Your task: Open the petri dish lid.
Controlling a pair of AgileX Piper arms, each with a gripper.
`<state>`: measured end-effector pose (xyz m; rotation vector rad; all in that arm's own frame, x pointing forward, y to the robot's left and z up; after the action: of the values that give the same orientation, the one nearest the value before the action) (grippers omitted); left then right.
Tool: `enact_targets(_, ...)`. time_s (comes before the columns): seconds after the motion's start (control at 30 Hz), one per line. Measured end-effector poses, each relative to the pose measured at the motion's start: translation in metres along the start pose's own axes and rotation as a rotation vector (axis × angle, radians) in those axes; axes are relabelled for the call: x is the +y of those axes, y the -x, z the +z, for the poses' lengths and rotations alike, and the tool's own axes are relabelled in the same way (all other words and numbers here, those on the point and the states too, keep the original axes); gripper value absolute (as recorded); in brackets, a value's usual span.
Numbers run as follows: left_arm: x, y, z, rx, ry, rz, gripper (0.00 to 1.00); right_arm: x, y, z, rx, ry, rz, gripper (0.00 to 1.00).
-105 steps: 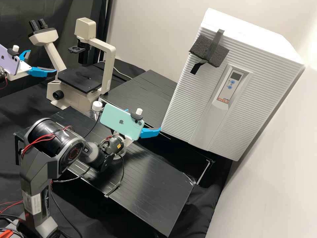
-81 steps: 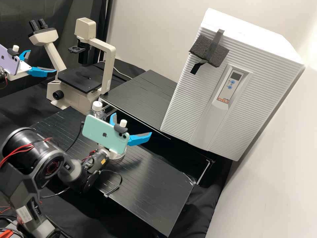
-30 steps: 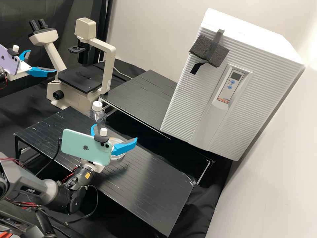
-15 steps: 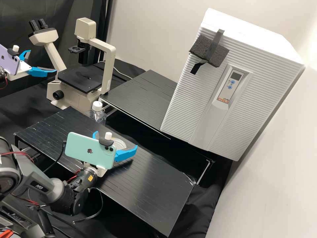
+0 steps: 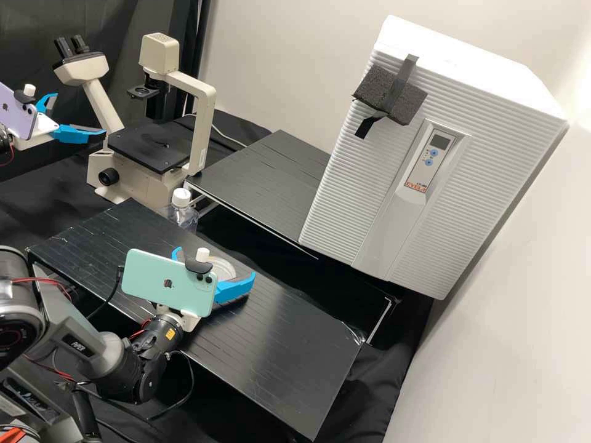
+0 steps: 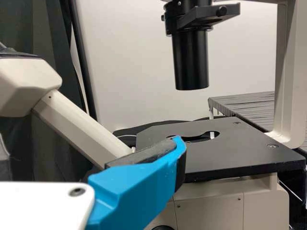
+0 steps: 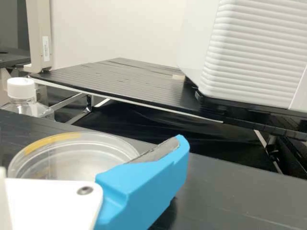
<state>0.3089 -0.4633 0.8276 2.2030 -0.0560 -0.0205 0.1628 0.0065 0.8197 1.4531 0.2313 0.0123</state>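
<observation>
In the high view my right gripper stands open low over the black bench, one blue finger on each side of the petri dish, whose near part its phone mount hides. The right wrist view has the clear round dish with a yellow strip on its rim, beside a finger of my right gripper. Whether finger and dish touch, I cannot tell. My left gripper is open and holds nothing, up by the microscope at the left; one finger of my left gripper appears in the left wrist view.
A clear bottle with a white cap stands behind the dish. Farther back are the cream microscope and a second black table. The large white ribbed incubator rises at the right. A dark gap separates both tables.
My right gripper came left and toward the front from beyond the dish, then shifted slightly right and lower, around the dish, its fingers still apart. The left arm stayed where it was.
</observation>
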Motion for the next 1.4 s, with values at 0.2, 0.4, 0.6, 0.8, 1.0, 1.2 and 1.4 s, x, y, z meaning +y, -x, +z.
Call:
enact_targets(0.2,0.0,0.0,0.0,0.0,0.0,0.0,1.0,-0.0016,-0.0009,0.002,-0.007,-0.01,-0.011,0.0)
enact_targets(0.4,0.0,0.0,0.0,0.0,0.0,0.0,1.0,-0.0021,-0.0011,0.0024,-0.007,-0.012,-0.015,0.0)
enact_targets(0.6,0.0,0.0,0.0,0.0,0.0,0.0,1.0,-0.0019,-0.0011,0.0021,-0.003,-0.012,-0.013,0.0)
enact_targets(0.8,0.0,0.0,0.0,0.0,0.0,0.0,1.0,-0.0019,-0.0011,0.0021,-0.003,-0.012,-0.013,0.0)
enact_targets(1.0,0.0,0.0,0.0,0.0,0.0,0.0,1.0,-0.0021,-0.0012,0.0024,-0.004,-0.014,-0.014,0.0)
enact_targets(1.2,0.0,0.0,0.0,0.0,0.0,0.0,1.0,-0.0018,-0.0008,0.0027,-0.005,-0.03,-0.015,0.0)
enact_targets(1.4,0.0,0.0,0.0,0.0,0.0,0.0,1.0,0.0043,0.0052,0.0013,-0.005,-0.073,0.009,0.0)
